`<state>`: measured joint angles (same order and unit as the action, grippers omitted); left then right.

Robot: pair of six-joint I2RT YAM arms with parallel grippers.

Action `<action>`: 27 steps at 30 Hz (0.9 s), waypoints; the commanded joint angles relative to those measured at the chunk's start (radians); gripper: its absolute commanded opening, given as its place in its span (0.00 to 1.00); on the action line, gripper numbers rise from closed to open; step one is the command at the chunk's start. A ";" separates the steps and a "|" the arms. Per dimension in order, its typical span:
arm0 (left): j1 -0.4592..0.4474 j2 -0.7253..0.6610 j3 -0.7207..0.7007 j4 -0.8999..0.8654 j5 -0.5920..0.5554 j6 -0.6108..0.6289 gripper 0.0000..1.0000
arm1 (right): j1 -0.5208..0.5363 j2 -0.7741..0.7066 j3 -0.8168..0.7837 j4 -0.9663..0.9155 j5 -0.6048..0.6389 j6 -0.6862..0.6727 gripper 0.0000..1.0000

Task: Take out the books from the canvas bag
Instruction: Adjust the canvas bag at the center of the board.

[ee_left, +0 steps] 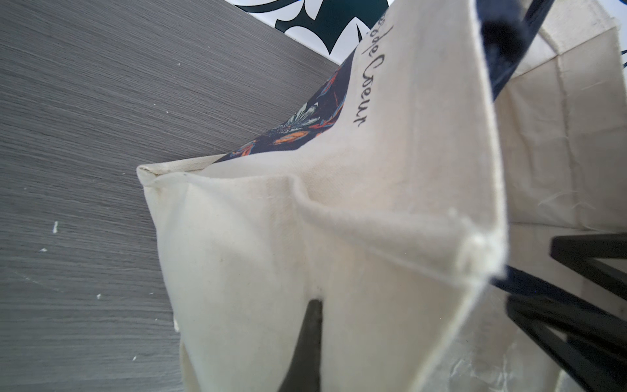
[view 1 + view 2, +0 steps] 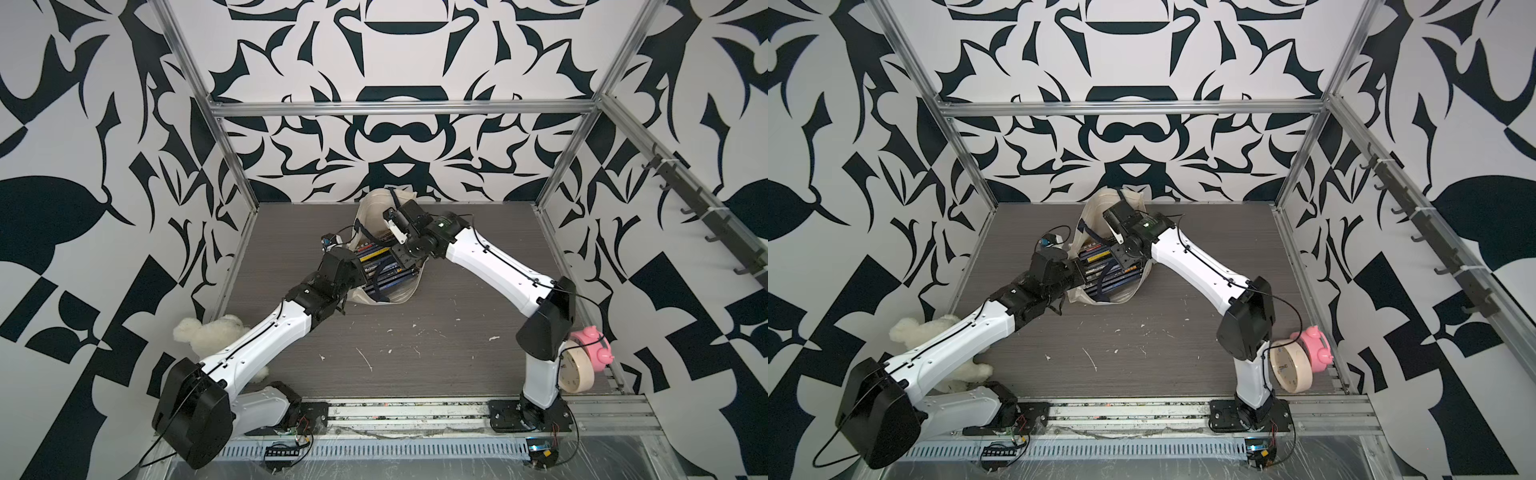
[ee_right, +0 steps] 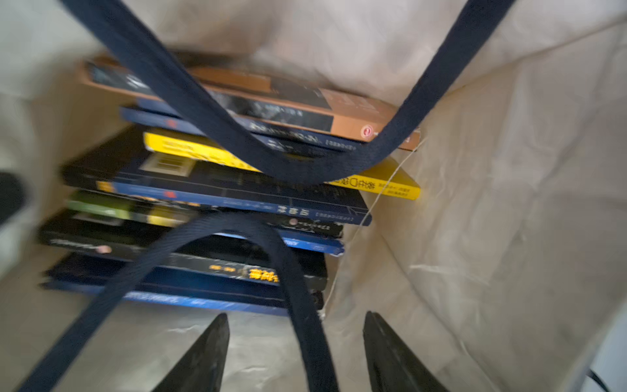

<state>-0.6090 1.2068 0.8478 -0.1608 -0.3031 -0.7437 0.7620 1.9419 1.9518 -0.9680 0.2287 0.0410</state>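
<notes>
Books (image 3: pixel 217 190) lie stacked inside the canvas bag (image 2: pixel 372 205), which sits toward the far middle of the table (image 2: pixel 415 357) in both top views, its mouth gaping so that the spines show. None is out yet, by our reading. We have the left gripper (image 1: pixel 314 312) pressed together on the cream cloth near the bag's rim. We judge that this pinch is there to hold the mouth wide and to stop the bag sliding when a book is drawn. The right gripper (image 3: pixel 296 317) is inside the mouth with its fingers spread, and nothing passes between them but a navy strap (image 3: pixel 291 271) that droops across the stack. A second strap (image 3: pixel 305 169) hangs over the upper volumes. We think the next reach must get past these loops, or the fingers may close on strap rather than cover.
</notes>
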 commanded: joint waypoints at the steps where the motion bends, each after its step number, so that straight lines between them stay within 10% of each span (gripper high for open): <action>1: -0.008 -0.022 -0.025 -0.060 -0.002 0.010 0.00 | 0.002 0.013 0.042 -0.094 0.078 -0.020 0.66; 9: -0.008 -0.034 -0.023 -0.069 -0.006 0.015 0.00 | 0.002 0.060 0.047 -0.135 0.047 -0.008 0.44; 14: -0.008 -0.029 -0.027 -0.067 -0.009 0.009 0.00 | 0.001 0.025 0.043 -0.120 0.006 0.006 0.00; 20: -0.008 -0.014 -0.027 -0.054 -0.006 -0.003 0.00 | 0.001 -0.166 -0.095 0.041 -0.111 0.032 0.00; 27: -0.006 0.012 -0.007 -0.054 -0.002 -0.015 0.00 | 0.000 -0.637 -0.604 0.484 -0.363 0.096 0.00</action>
<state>-0.6109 1.1999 0.8448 -0.1753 -0.3141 -0.7517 0.7506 1.4796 1.4479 -0.6640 0.0277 0.0948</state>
